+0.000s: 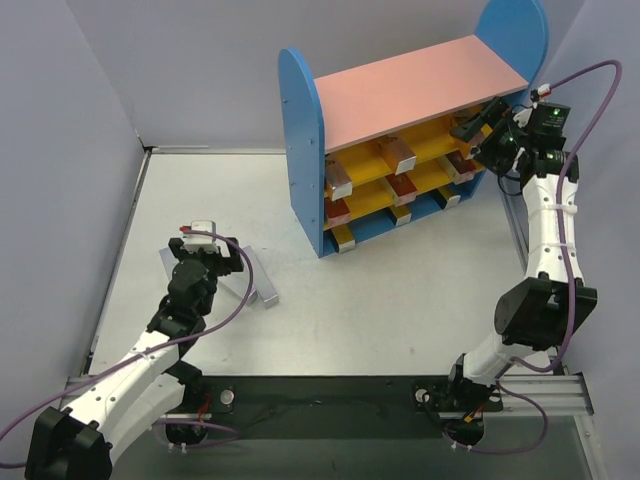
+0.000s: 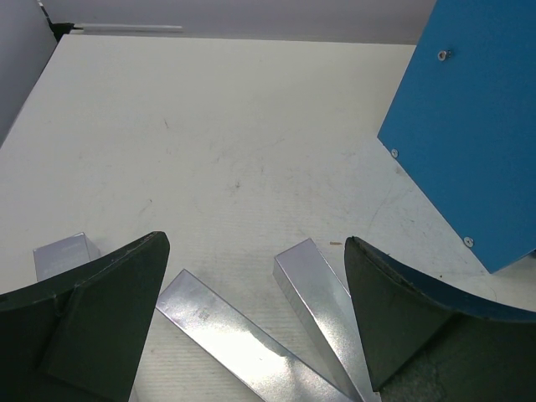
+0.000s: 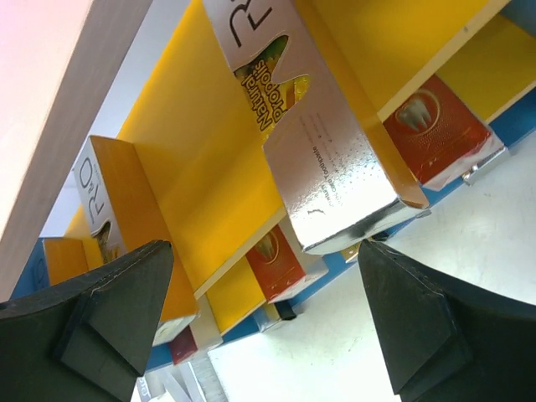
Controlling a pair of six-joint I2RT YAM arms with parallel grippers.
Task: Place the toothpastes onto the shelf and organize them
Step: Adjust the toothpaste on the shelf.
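The shelf (image 1: pixel 400 90) stands at the back right, with toothpastes lying on its yellow boards, such as a silver one (image 1: pixel 398 152) and a red one (image 1: pixel 400 188). My left gripper (image 1: pixel 205 258) is open and empty above silver toothpastes on the table (image 1: pixel 262 282). In the left wrist view, two silver boxes (image 2: pixel 234 335) (image 2: pixel 322 306) lie between the open gripper's (image 2: pixel 255 243) fingers and a third (image 2: pixel 60 253) lies at the left. My right gripper (image 1: pixel 478 125) is open and empty at the shelf's right end. In its wrist view the gripper (image 3: pixel 266 247) faces a silver toothpaste (image 3: pixel 327 151) on the upper yellow board.
The shelf's blue side panel (image 2: pixel 469 126) stands close to the right of the left gripper. Red boxes (image 3: pixel 440 126) (image 3: pixel 280 260) lie on the lower board. Grey walls close the table at the left and back. The arm bases sit on a black strip (image 1: pixel 330 405).
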